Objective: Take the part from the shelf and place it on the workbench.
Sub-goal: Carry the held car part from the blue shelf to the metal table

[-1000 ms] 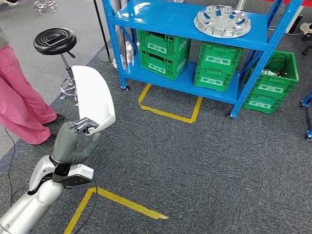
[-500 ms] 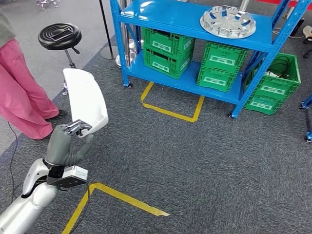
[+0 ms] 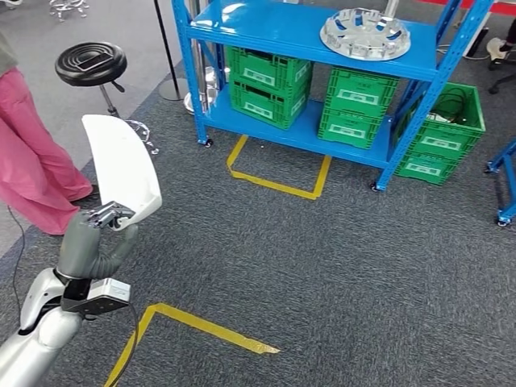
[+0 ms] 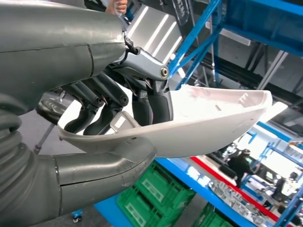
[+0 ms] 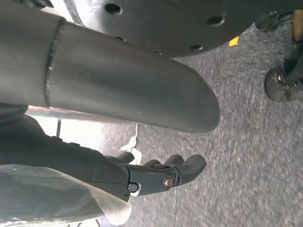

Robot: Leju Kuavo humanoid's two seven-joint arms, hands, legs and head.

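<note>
The white part [image 3: 122,165], a smooth, glossy plastic shell with a curved back and a shallow hollow side, is held up above the floor in the left hand [image 3: 91,240], well apart from the blue shelf [image 3: 292,32]. Its long axis runs up and away from the hand: the broader rounded end sits in the grip and the narrower end points toward the black stool [image 3: 91,63]. In the left wrist view the part [image 4: 200,118] reads as a long, thin-walled trough, with the grey thumb [image 4: 107,165] under its outer skin and the dark fingers [image 4: 153,101] curled over its rim into the hollow, so the left hand is grasping it firmly. The right hand [image 5: 157,172] hangs over the floor with its fingers nearly straight, close together and holding nothing; how far they are spread is hard to judge from this angle. The floor is dark grey, coarse-textured carpet [image 3: 341,274] marked with yellow tape lines [image 3: 206,330], giving way to a smoother pale floor at the left. The shelf is painted metal; a shiny silver hubcap [image 3: 365,34] lies on its upper deck and green lattice-sided plastic crates [image 3: 268,81] sit on the lower one. A person in pink trousers [image 3: 31,157] stands at the left.
</note>
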